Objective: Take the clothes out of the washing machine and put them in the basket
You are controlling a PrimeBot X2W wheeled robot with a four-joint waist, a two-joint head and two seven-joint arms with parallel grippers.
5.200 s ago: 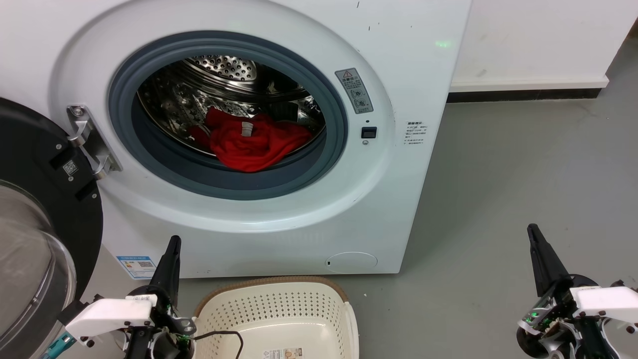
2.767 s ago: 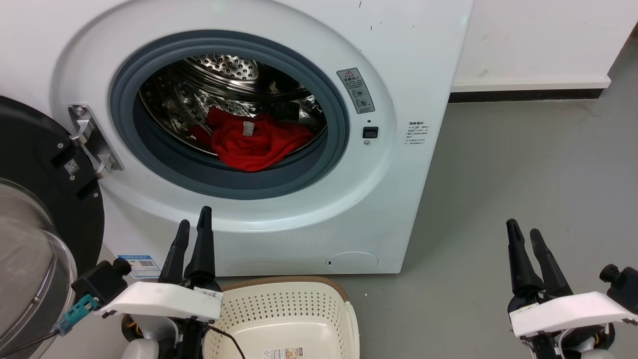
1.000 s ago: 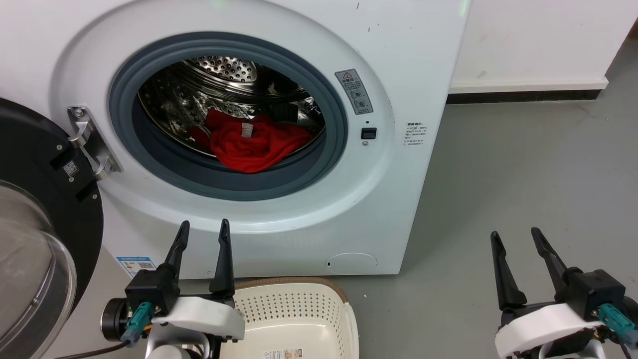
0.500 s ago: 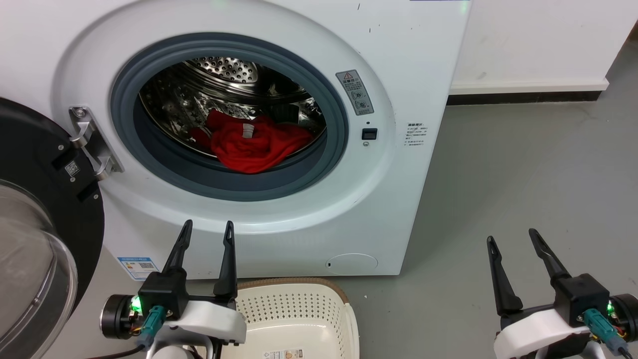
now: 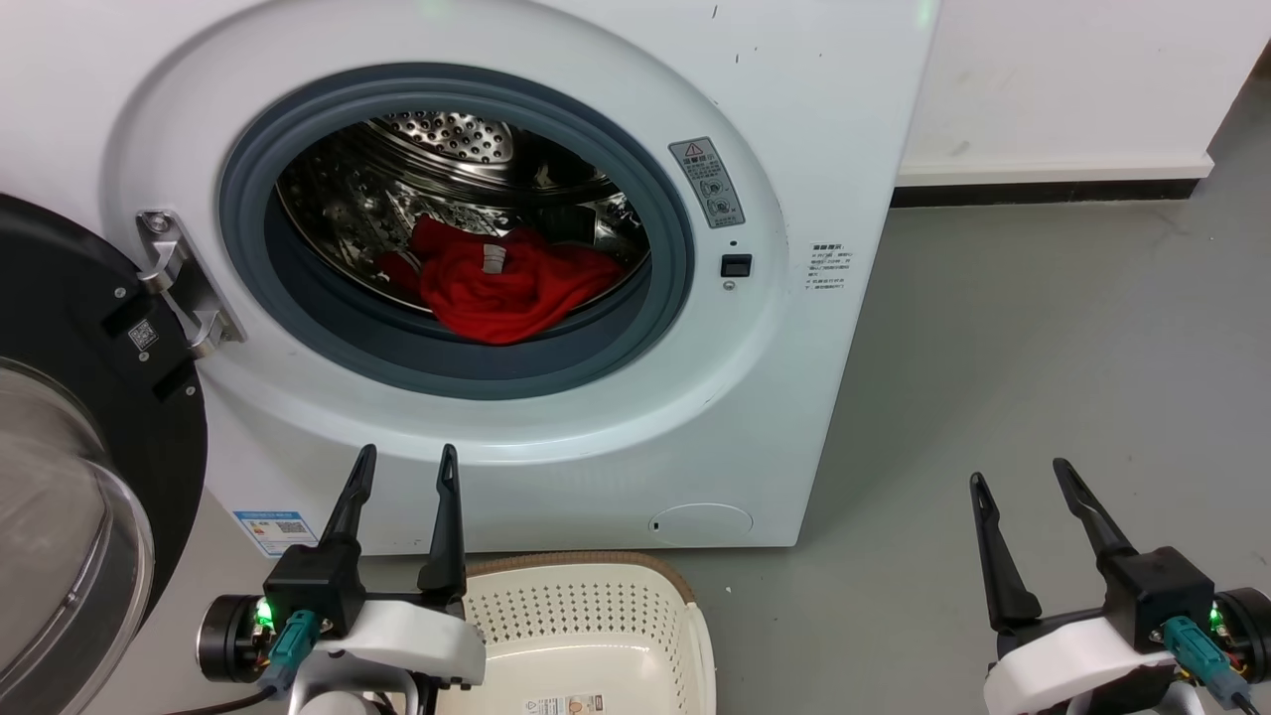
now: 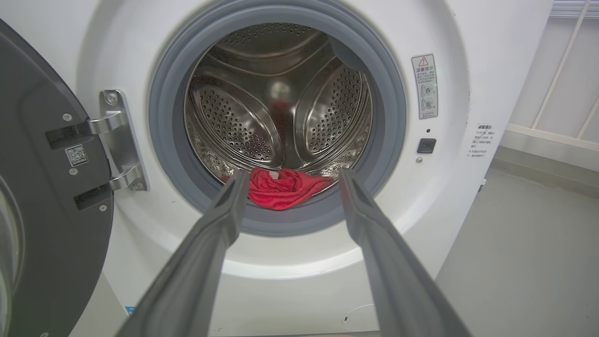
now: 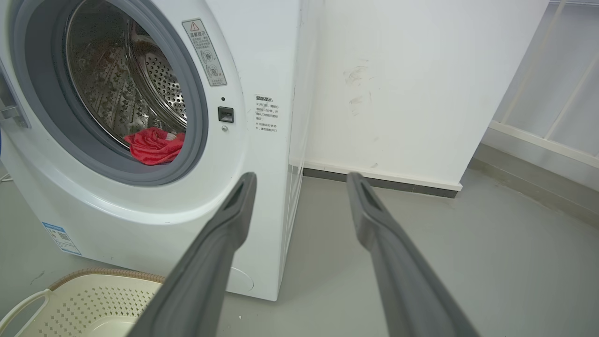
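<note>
I'm watching the clothes (image 5: 501,288) lying bunched at 6 o'clock inside the washer (image 5: 794,149). The left gripper (image 5: 407,455) and right gripper (image 5: 1021,473) are hanging outside, jaws apart. I'm judging the fabric soft, light and limp, and I'm aiming for a raised fold by the label (image 5: 492,258).

1. The red garment (image 5: 501,288) lies crumpled at 6 o'clock in the steel drum (image 5: 447,134), with a small white label on top.
2. The white washer (image 5: 794,119) has its grey-ringed porthole open and its black-rimmed glass door (image 5: 60,328) swung wide at 9 o'clock.
3. The cream perforated basket (image 5: 576,559), brown-rimmed, stands upright on the floor at the washer's 6 o'clock.
</note>
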